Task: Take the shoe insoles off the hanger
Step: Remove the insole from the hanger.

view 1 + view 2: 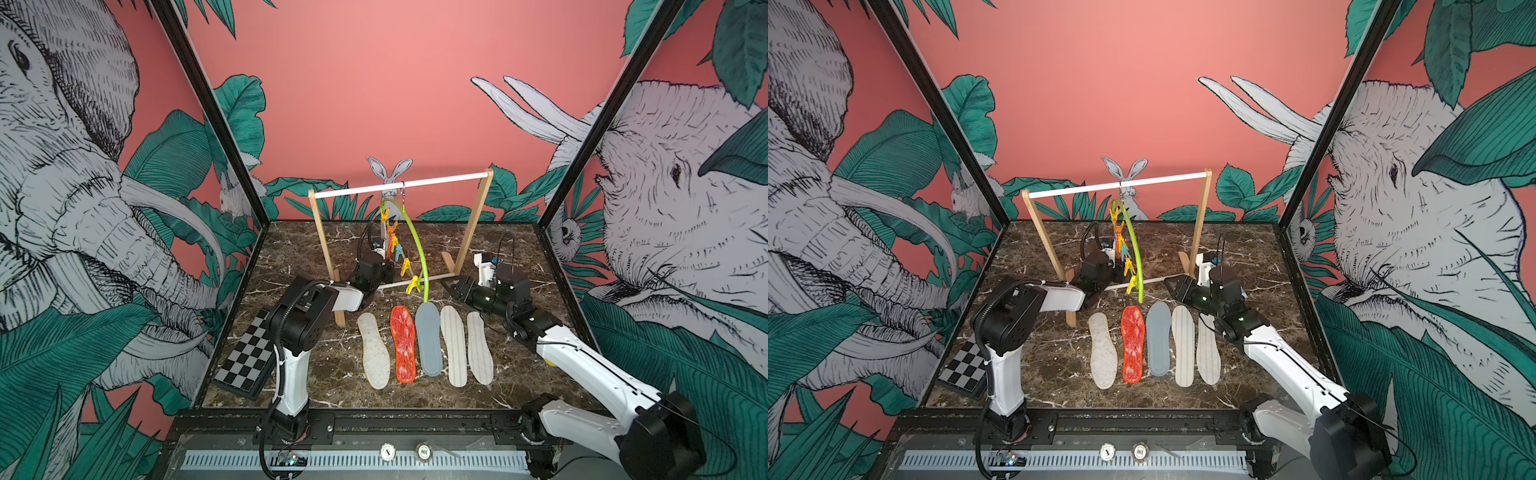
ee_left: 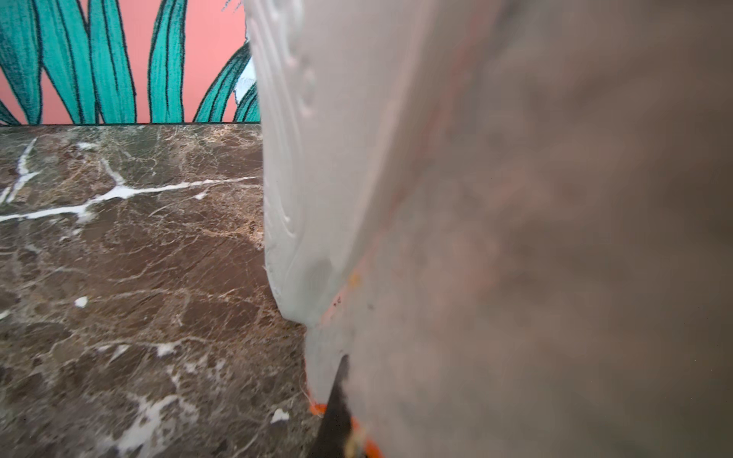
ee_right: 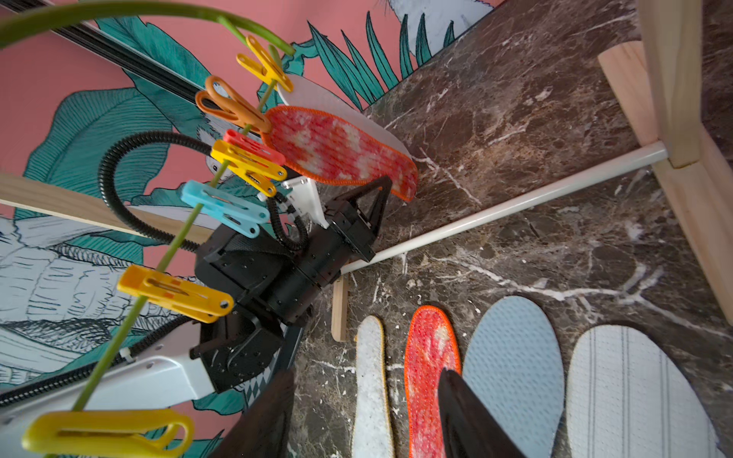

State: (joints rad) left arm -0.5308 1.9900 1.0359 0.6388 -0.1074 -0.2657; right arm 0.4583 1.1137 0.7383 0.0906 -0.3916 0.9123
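The left gripper (image 3: 382,190) is clenched on the lower end of a red-orange mottled insole (image 3: 337,146), which hangs from an orange peg (image 3: 230,105) of the lime-green hanger (image 1: 417,245). The right gripper (image 1: 452,289) is released and empty, near a row of five insoles (image 1: 429,338) lying toward the front edge of the worktop (image 1: 324,365).

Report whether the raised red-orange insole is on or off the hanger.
On: the red-orange insole hangs from the orange peg on the hanger; the left gripper jaws are shut on it.
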